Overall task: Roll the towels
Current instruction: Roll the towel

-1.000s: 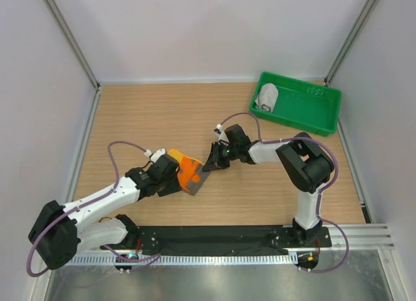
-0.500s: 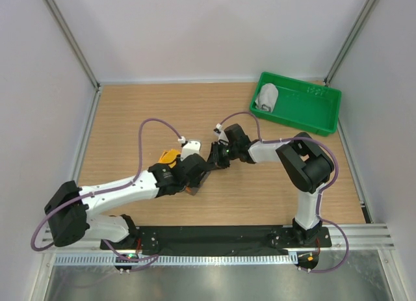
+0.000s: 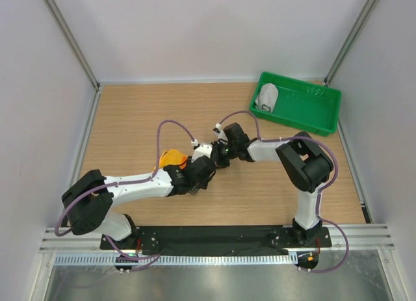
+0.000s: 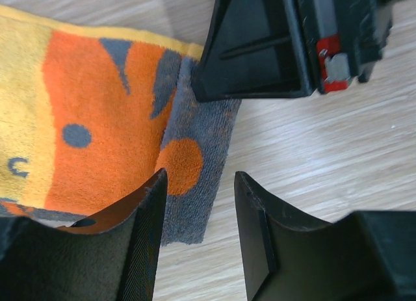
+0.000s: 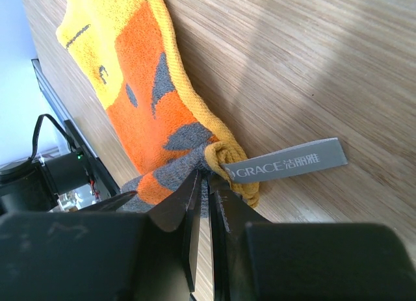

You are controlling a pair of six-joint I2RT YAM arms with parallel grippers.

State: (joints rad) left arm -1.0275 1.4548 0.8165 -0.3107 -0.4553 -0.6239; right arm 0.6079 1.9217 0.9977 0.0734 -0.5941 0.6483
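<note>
Patterned towel [image 3: 172, 159] lies part-spread on the table [image 3: 130, 119], between the two arms. We see the right hand [image 5: 207, 187] pinching a bunched corner by the sewn label [image 5: 286, 163], jaws all but closed on it. Left hand [image 4: 198, 210] hangs just beside, over the grey-backed edge, jaws partly apart and holding nothing. We judge the terry cloth light, limp and grippy, so it will sag and unroll unless pinned. Best hold: the hem or a corner, nipped low. Grey towel [image 3: 267, 97] sits rolled in the green tray [image 3: 305, 109].
</note>
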